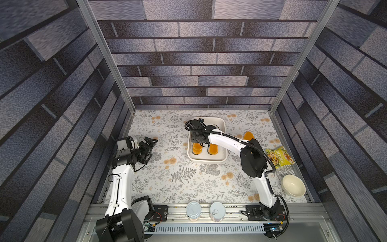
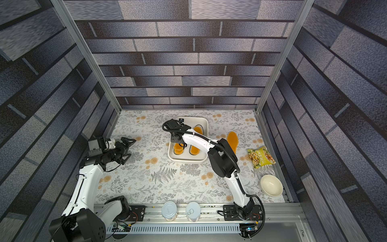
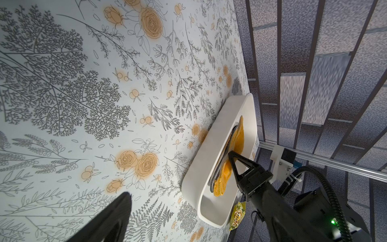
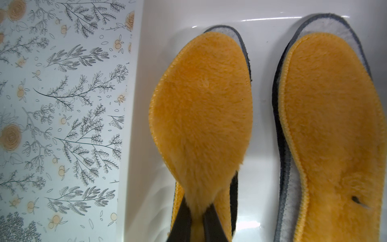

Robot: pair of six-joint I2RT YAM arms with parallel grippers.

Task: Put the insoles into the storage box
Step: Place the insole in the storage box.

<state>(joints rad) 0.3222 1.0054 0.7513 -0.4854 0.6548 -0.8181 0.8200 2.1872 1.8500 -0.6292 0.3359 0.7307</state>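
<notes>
The right arm (image 1: pixel 224 141) covers the middle of the storage box (image 1: pixel 207 160). Only edges of the grey insoles (image 4: pixel 333 25) show under the orange insoles (image 4: pixel 201 104). The snack bag (image 1: pixel 279 157) has words too small to read

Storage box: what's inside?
Two stacks: the held orange insole in the right gripper, a loose orange insole; grey felt and black edges beneath. Deeper layers covered.
</notes>
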